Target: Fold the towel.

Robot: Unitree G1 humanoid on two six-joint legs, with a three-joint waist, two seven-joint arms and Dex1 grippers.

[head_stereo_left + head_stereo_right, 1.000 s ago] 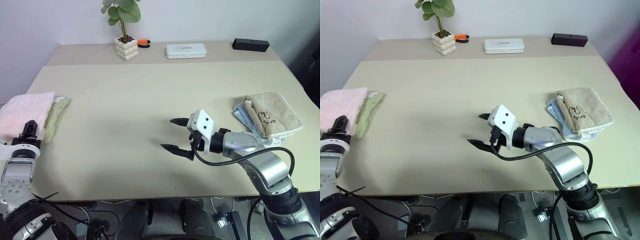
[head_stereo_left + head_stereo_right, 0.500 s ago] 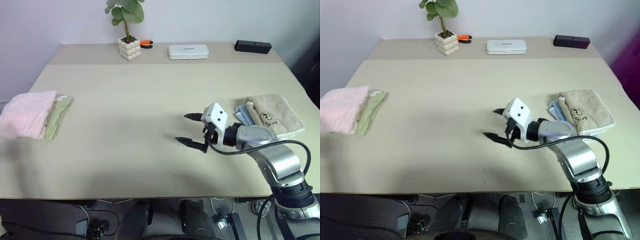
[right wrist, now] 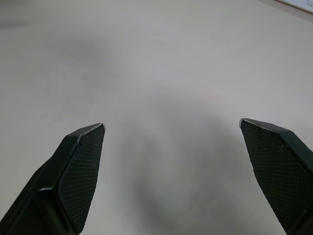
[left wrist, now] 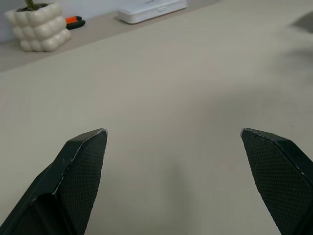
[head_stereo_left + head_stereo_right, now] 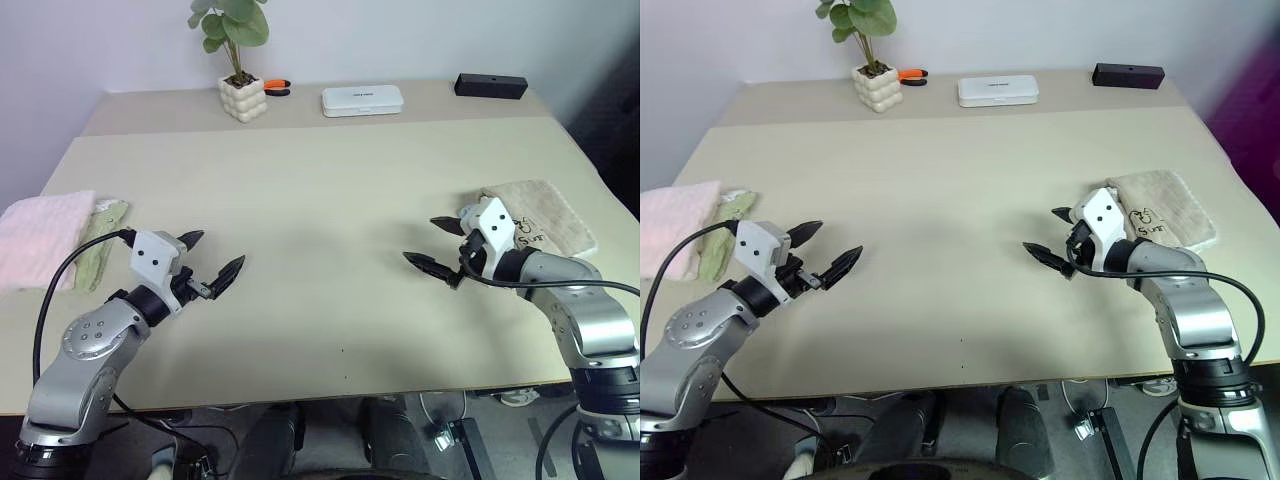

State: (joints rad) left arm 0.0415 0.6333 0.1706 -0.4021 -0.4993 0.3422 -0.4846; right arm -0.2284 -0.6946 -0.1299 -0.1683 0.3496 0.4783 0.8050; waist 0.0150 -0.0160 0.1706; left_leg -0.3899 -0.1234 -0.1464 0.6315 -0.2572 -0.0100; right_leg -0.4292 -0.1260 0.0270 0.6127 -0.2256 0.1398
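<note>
Two grippers, L [image 5: 211, 254] & R [image 5: 425, 243], jaws wide open, empty, above the table [image 5: 320, 190]. Pink towel [image 5: 38, 237] folded at table's left edge, on green towel [image 5: 100, 233].

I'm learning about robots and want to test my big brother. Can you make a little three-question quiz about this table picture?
1. True or false: the left gripper is holding the pink towel.
2. Which thing lies closest to the right gripper?
A. the potted plant
B. the beige towel
C. the white case
3. Fill the gap: the light green towel lies right beside the ____ towel.

Key
1. False. Its fingers are open and empty, away from the pink towel.
2. B
3. pink
</note>
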